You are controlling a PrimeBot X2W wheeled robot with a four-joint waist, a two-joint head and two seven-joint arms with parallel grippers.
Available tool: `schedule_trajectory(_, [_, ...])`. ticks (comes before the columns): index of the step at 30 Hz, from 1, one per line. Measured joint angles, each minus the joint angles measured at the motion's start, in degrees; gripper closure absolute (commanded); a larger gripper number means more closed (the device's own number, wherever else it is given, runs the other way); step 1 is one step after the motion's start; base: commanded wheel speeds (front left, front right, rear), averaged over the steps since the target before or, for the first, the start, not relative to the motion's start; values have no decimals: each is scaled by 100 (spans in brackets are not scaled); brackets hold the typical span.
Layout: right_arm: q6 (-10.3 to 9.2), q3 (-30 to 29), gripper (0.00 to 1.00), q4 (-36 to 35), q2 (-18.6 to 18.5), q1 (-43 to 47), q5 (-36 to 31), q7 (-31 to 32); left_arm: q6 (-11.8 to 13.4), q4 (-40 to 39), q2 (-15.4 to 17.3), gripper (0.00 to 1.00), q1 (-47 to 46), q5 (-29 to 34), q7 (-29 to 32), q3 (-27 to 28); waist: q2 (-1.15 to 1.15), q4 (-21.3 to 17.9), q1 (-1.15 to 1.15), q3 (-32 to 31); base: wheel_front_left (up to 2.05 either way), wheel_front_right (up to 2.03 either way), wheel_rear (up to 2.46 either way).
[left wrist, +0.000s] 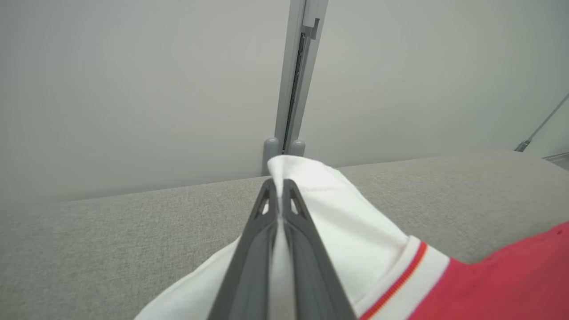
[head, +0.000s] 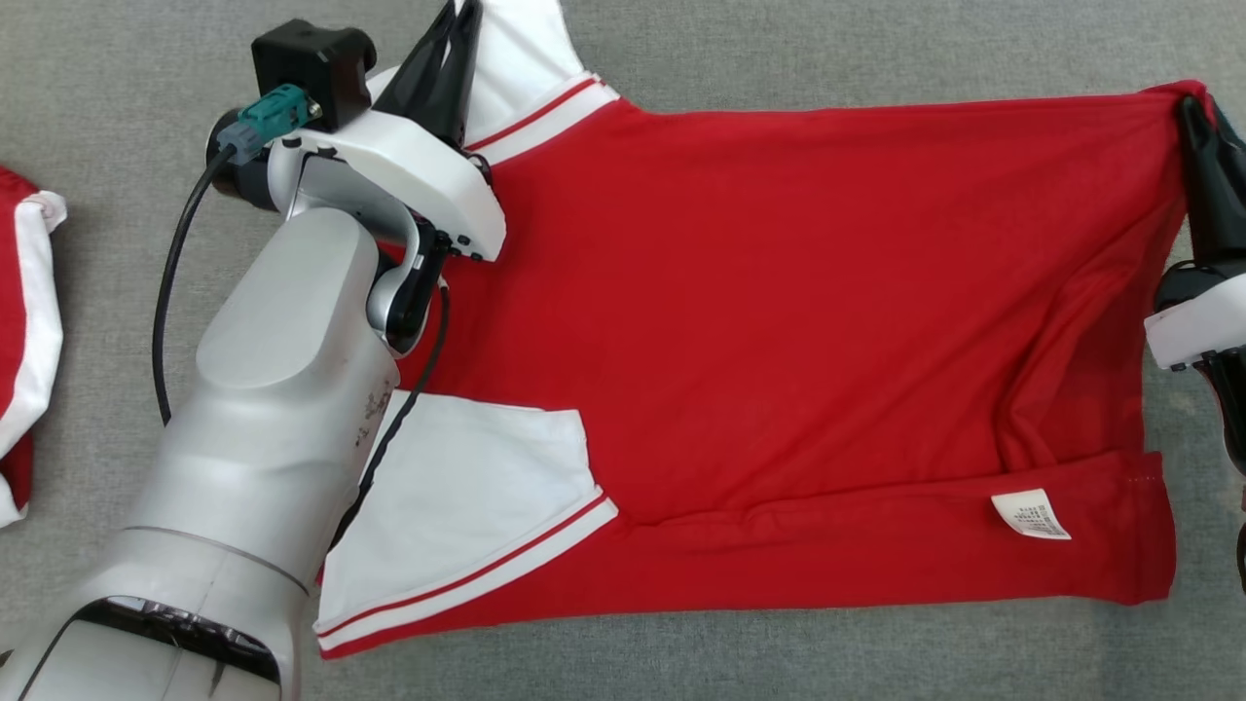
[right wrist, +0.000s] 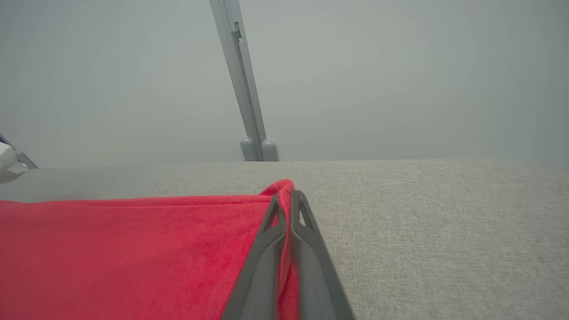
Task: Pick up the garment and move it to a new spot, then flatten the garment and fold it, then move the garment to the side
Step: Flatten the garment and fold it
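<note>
Shirt (head: 779,321) is spread on worktop (head: 876,652); sleeve (left wrist: 338,209) is clamped by left pincer (left wrist: 278,186), red corner (right wrist: 284,186) (far edge) by right pincer (right wrist: 288,198).

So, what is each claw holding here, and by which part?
Both hold the red shirt. The left claw is shut on its far white sleeve; the right claw is shut on a red hem corner.

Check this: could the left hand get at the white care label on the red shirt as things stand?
Probably not. The left hand is shut on the far white sleeve, while the care label lies across the red shirt near the opposite, nearer corner. It would have to let go first.
</note>
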Motion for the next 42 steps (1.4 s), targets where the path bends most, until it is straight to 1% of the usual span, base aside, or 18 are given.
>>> schedule_trajectory(4, [0,-55,100,-30,2,49,1,-27,104,-653,103,100,175,111,-9,178,0,79,0,-79,0,0,0])
schedule_trajectory(7, [0,-70,100,-64,41,124,25,-83,222,-1198,207,100,578,198,-8,338,0,100,0,-113,0,0,0])
schedule_trajectory(10, [-1,-58,100,-164,57,224,46,-218,356,-1951,283,100,1042,331,-9,513,0,108,0,-144,0,0,0])
schedule_trajectory(14, [-1,9,100,-296,94,624,250,-439,592,-2995,381,100,2003,531,-9,651,0,122,0,-237,0,0,0])
schedule_trajectory(18, [-2,59,100,-347,181,1167,668,-594,814,-3893,359,100,3127,630,-9,626,0,181,0,-344,0,0,0])
schedule_trajectory(21, [-2,25,100,-305,203,1498,840,-692,940,-4257,361,100,3883,575,-5,542,0,218,0,-426,0,0,0])
schedule_trajectory(24, [-2,-52,100,-232,196,1768,945,-762,998,-4465,334,100,4417,390,148,471,0,264,0,-504,0,0,0])
schedule_trajectory(29, [-2,-58,100,-220,255,2119,1036,-888,1042,-4593,334,100,5023,142,436,382,0,299,0,-626,0,0,0])
schedule_trajectory(34, [-2,-29,99,-272,328,2505,1014,-973,1138,-4593,403,100,5327,42,679,345,0,315,0,-730,0,0,0])
schedule_trajectory(35, [-2,-10,74,-281,346,2572,1013,-957,1129,-4551,401,88,5347,-18,744,322,0,315,0,-752,0,0,0])
schedule_trajectory(36, [-2,47,52,-316,347,2652,967,-927,1127,-4489,396,52,5362,-54,808,305,0,316,0,-776,0,0,0])
schedule_trajectory(37, [-2,63,2,-352,374,2733,938,-929,1110,-4424,391,0,5391,-114,896,305,0,316,0,-799,0,0,0])
schedule_trajectory(38, [-2,64,0,-385,380,2814,873,-945,1110,-4387,389,0,5427,-135,876,320,0,316,0,-826,0,0,0])
schedule_trajectory(40, [-2,56,0,-547,405,2981,744,-1031,1150,-4341,423,0,5452,-121,767,396,0,307,0,-883,0,0,0])
schedule_trajectory(42, [-2,23,0,-745,434,3117,522,-1117,1228,-4375,449,0,5454,-81,491,506,0,285,0,-941,0,0,0])
